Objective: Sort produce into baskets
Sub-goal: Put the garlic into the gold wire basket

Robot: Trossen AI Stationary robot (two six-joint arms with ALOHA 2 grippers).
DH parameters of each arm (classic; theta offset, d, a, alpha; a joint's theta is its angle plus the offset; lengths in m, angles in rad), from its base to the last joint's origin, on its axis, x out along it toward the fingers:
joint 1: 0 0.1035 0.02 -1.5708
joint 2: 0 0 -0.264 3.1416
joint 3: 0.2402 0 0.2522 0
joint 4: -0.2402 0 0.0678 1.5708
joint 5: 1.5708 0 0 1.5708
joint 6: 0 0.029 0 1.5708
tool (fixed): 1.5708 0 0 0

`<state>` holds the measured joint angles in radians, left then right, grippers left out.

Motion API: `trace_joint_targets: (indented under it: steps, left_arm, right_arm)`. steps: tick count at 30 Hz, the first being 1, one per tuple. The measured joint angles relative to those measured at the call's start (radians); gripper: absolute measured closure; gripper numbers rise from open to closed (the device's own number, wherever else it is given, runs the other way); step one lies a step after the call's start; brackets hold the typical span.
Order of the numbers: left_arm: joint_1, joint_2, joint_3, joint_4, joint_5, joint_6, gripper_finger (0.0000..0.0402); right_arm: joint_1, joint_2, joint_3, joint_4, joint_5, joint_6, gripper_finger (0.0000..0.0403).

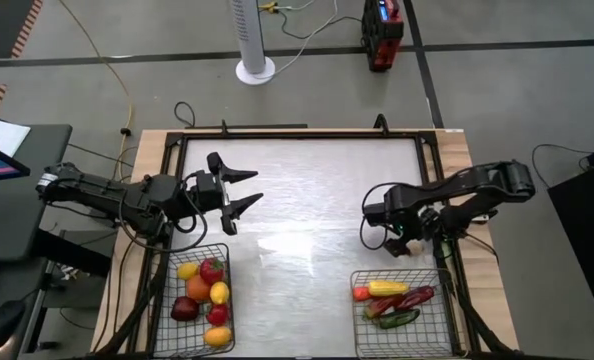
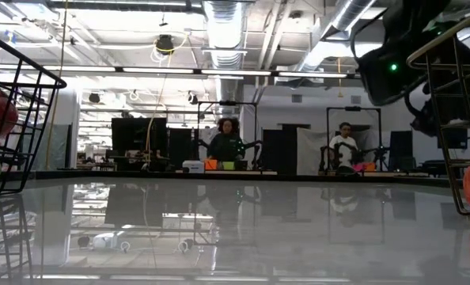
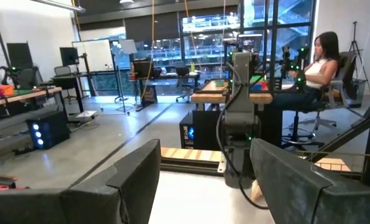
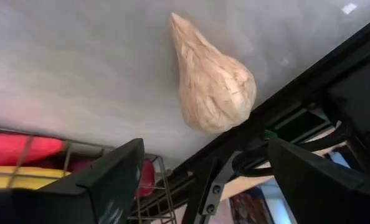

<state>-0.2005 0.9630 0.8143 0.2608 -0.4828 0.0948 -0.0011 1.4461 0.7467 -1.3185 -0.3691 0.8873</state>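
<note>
garlic bulb lies just ahead of the open right claw

the right claw (image 1: 402, 238) is held low over the tabletop (image 1: 307, 200), close to its right edge and just beyond the right basket (image 1: 362, 320). its fingers are spread wide apart and nothing is held between them. in the right wrist view, a whitish garlic bulb (image 4: 211, 81) is seen lying on the tabletop just ahead of the fingers (image 4: 110, 180), its fat end towards the claw and its pointed tip away, so the long axis runs roughly along the line of reach. the bulb rests near the dark frame rail at the tabletop's edge, which is judged the main thing that could hinder a closing finger. the right arm is clearly the nearer one.

the left claw (image 1: 239, 193) is held over the left part of the tabletop, beyond the left basket (image 1: 167, 320), its fingers parted and empty. round produce (image 1: 203, 292) is seen in the left basket, elongated pieces (image 1: 397, 300) in the right. no other loose produce is seen on the tabletop.
</note>
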Motion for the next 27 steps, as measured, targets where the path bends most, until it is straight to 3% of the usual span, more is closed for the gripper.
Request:
trace_joint_targets:
  steps: [15,27]
  left_arm:
    - [0.000,0.000,0.000,0.000,0.000,0.019,0.0165]
    - [0.000,0.000,0.000,0.000,0.000,0.044,0.0164]
  right_arm:
    - [-0.001,0.219,0.000,0.063,-0.029,-0.125,0.0076]
    - [-0.001,0.307,0.022,0.069,-0.009,-0.239,0.0155]
